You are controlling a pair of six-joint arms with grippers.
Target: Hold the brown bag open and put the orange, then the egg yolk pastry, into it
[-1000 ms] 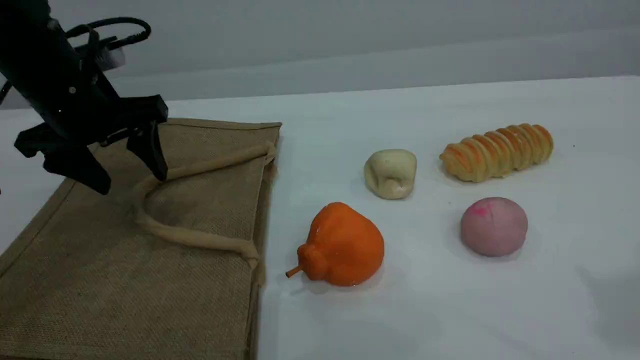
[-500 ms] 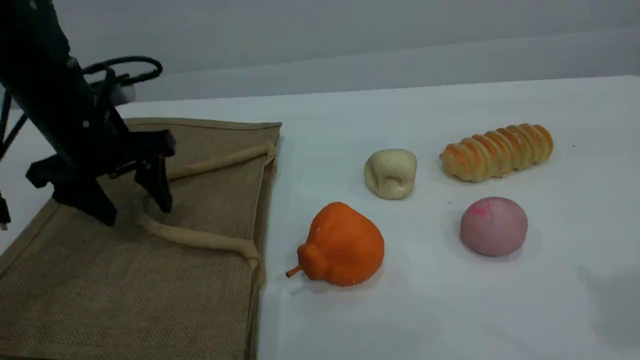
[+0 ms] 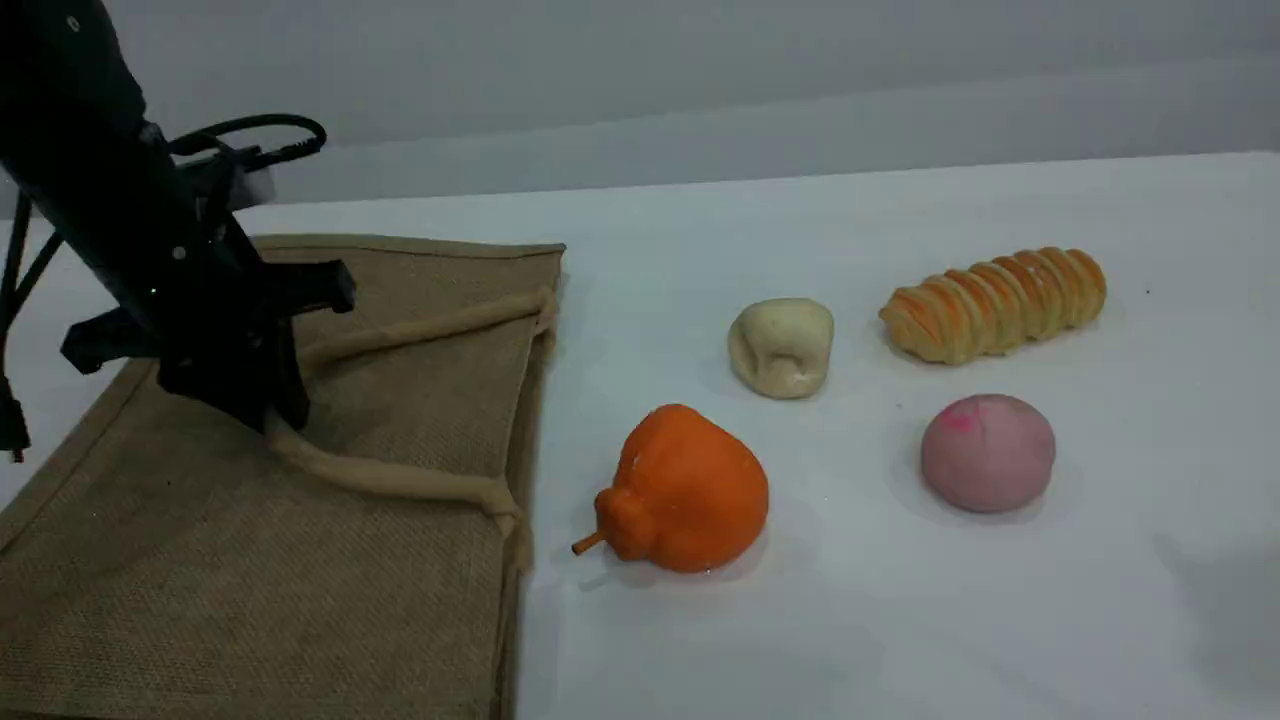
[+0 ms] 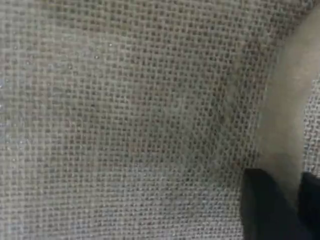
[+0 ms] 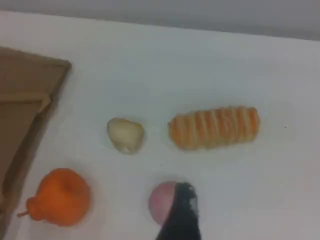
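Observation:
The brown bag (image 3: 250,580) lies flat on the table's left side, its mouth facing right. My left gripper (image 3: 275,415) is shut on the bend of its beige loop handle (image 3: 400,480). In the left wrist view the handle (image 4: 285,135) runs between the dark fingertips (image 4: 262,205) over the weave. The orange (image 3: 690,490) sits just right of the bag's mouth, stem toward the bag. Behind it lies the egg yolk pastry (image 3: 782,345). My right gripper (image 5: 182,220) hangs open above the table, one fingertip showing over the pink ball (image 5: 161,201); the orange (image 5: 62,196) and pastry (image 5: 126,134) lie to its left.
A long golden ridged bread roll (image 3: 995,302) lies at the back right. A pink ball (image 3: 987,452) sits in front of it. The white table runs on bare toward the front right. The right arm does not show in the scene view.
My left gripper came down onto the bag and closed its fingers on the bend of the handle. The food items have not moved.

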